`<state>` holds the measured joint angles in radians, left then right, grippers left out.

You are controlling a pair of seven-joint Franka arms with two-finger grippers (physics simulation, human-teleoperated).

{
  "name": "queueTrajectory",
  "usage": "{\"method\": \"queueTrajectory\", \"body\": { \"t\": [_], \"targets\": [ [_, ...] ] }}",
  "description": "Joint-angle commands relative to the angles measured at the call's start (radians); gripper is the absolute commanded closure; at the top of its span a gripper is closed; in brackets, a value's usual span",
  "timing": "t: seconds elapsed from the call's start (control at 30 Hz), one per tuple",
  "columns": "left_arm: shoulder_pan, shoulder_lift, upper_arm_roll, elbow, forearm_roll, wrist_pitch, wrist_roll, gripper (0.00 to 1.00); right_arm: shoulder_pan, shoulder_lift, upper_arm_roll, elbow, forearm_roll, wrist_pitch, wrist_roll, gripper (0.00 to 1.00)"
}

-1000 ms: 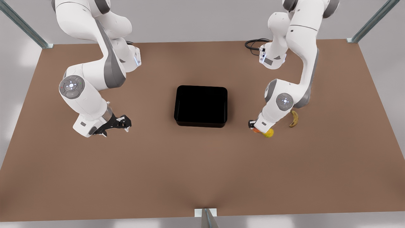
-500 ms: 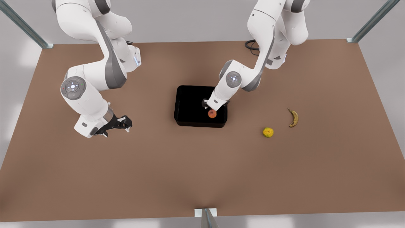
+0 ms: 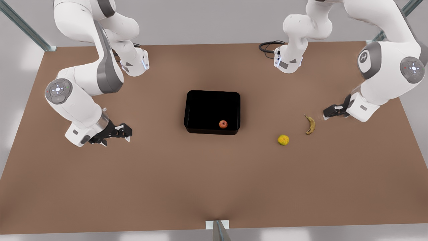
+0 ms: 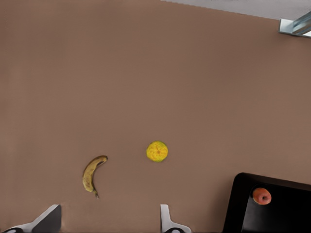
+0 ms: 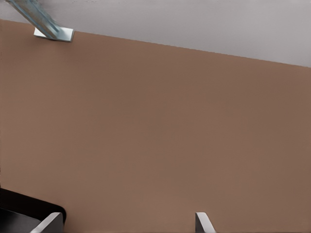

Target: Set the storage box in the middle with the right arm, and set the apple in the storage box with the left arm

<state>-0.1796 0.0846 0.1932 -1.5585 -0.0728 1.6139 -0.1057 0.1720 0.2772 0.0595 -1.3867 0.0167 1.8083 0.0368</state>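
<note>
At the front view's left you see the right tool (image 3: 126, 131) hovering over the brown surface (image 3: 167, 174), fingers spread, empty. The storage box (image 3: 212, 100) sits mid-surface; the apple (image 3: 223, 124) rests inside near one corner. Rightward lie a yellow fruit (image 3: 283, 140) and banana (image 3: 310, 125), then the left tool (image 3: 326, 115), seemingly spread and empty.

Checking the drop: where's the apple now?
The apple lies inside the storage box at mid-table in the front view, near the box's front wall toward the front view's right corner, no gripper on it.
</note>
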Motion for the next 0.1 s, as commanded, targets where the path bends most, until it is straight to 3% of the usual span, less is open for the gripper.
{"method": "queueTrajectory", "body": {
  "t": [0.0,0.07],
  "targets": [
    [0.008,-0.002,-0.012,0.000,0.096,0.000,0.006,0.00,0.004,0.000,0.002,0.000,0.000,0.002,0.000,0.00],
    [0.104,-0.016,-0.075,-0.003,0.096,-0.005,0.008,0.00,0.012,0.019,0.008,0.000,-0.001,0.003,0.000,0.00]
  ]
}}
